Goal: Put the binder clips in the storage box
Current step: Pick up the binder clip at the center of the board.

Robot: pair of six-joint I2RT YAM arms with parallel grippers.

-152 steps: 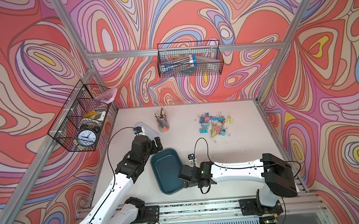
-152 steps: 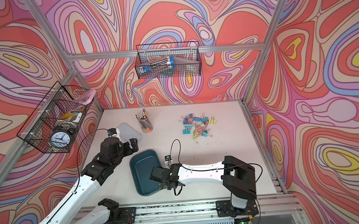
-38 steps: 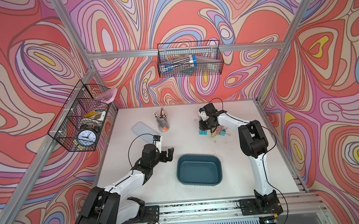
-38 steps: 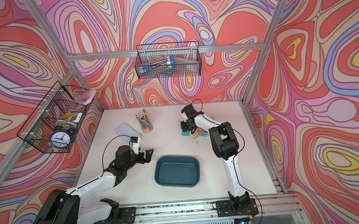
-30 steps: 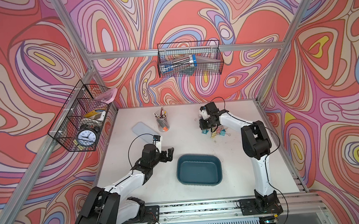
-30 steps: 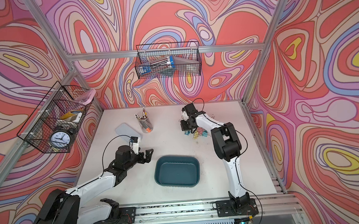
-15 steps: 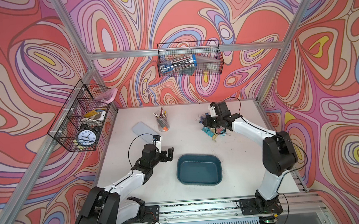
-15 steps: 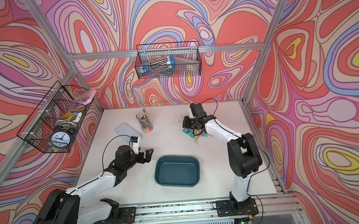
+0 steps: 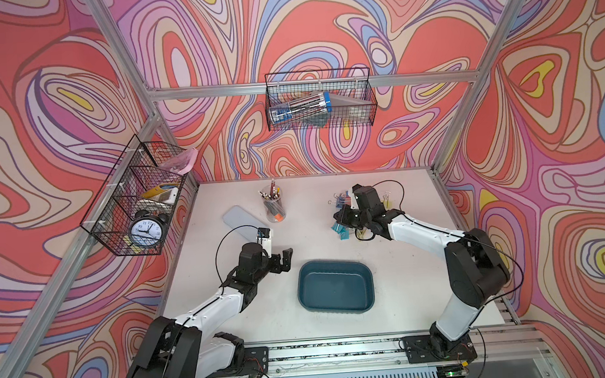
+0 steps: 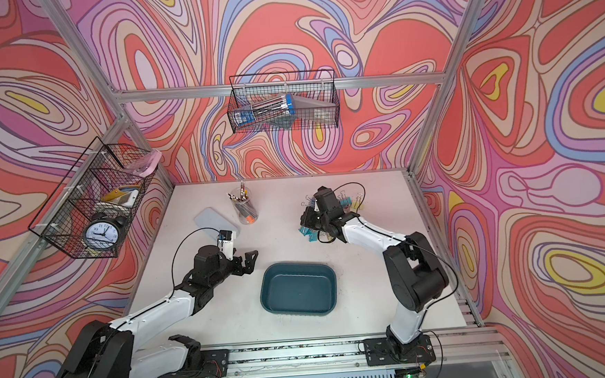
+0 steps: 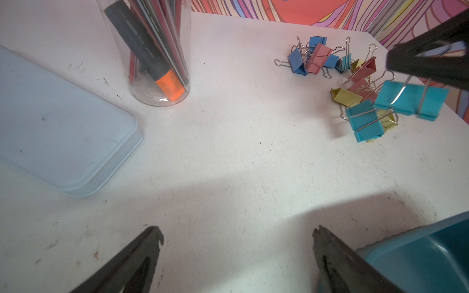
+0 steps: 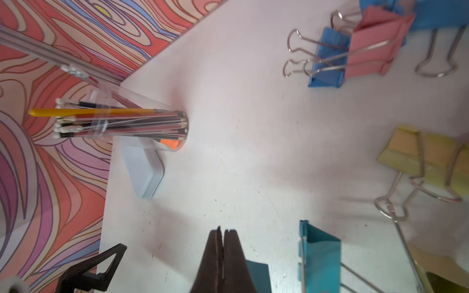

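**Right arm has a teal clip by the handle, box waits near the front edge**

The right gripper sits over the near edge of the pile of binder clips at the back right of the white table. Its fingers are pressed together, and the left wrist view shows a teal clip dangling from them by its wire handles. A second teal clip is just beside the first (whether it hangs from it or rests on the table cannot be told). The rest of the pile is blue, pink and yellow, lies loose on the table and shows in both top views.

The storage box is a dark teal tray lying flat and open side up near the front of the table, between the two arms. It is well apart from the clips.

The left gripper is low over the table just to the left of the box, with its fingers spread wide and nothing between them. A corner of the box shows beside one fingertip.

Behind the left gripper lies a pale lid, and beside it stands a clear cup of pens and pencils. Two black wire baskets hang on the walls, and the left one holds an alarm clock.
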